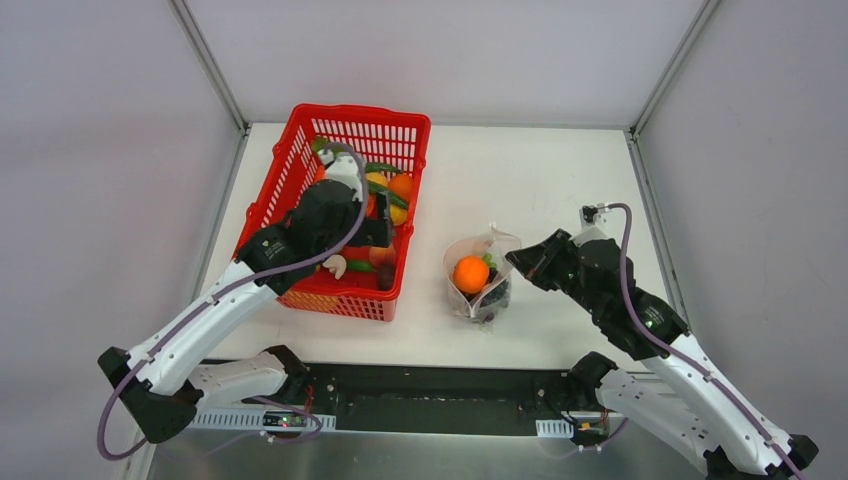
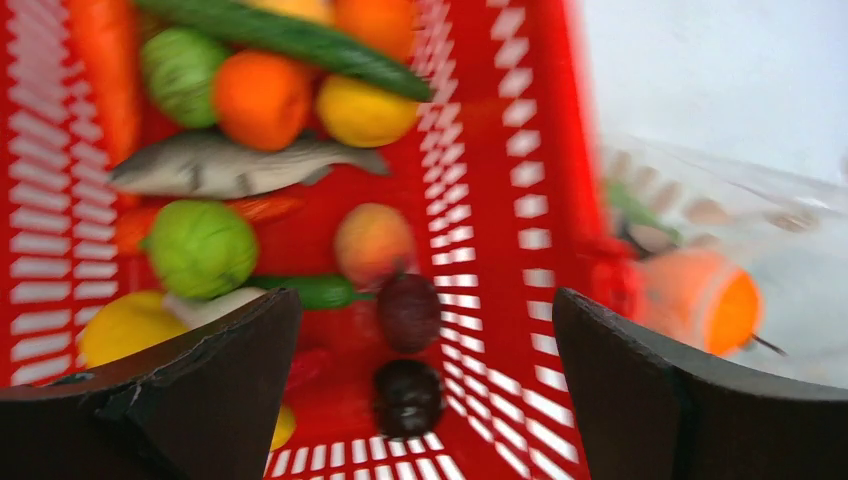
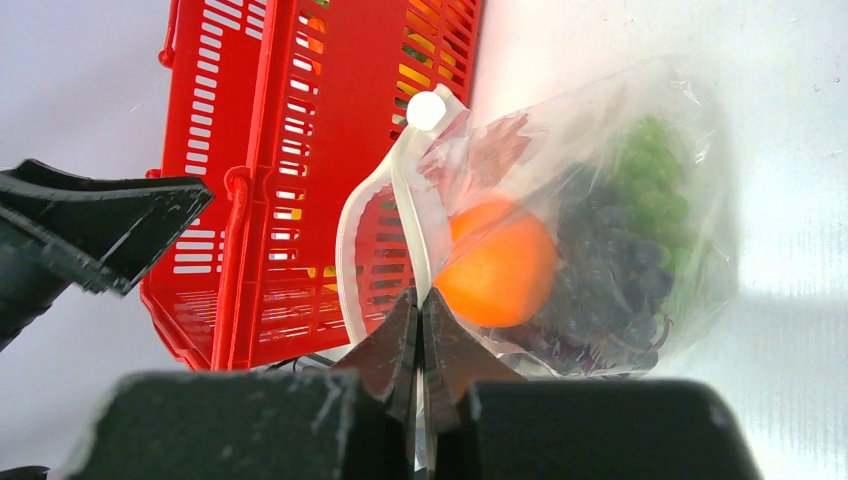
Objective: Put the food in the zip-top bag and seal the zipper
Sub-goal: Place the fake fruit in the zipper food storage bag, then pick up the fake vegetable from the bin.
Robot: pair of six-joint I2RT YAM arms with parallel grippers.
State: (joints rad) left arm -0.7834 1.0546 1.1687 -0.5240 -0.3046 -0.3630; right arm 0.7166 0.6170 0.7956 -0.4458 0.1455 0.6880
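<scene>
1. Carrying everything is a flat white surface (image 1: 540,170).
2. A red mesh plastic basket (image 1: 365,128) sits on its left side and holds glossy toy fruits and vegetables (image 2: 262,98) and a grey toy fish (image 2: 230,165). The left jaws hang wide apart above them, gripping nothing.
3. A clear crinkly zip-top plastic bag (image 3: 600,130) stands right of the basket, near but apart, with its mouth open. The right jaws are clamped together on its white zipper strip (image 3: 405,200).
4. Inside the bag are dark purple grapes (image 3: 610,270), a round glossy orange ball (image 3: 497,262) and green pieces (image 3: 650,170).

No text, label, brand or number can be read on the zip-top bag (image 3: 600,130), the red basket (image 3: 270,150) or elsewhere.
</scene>
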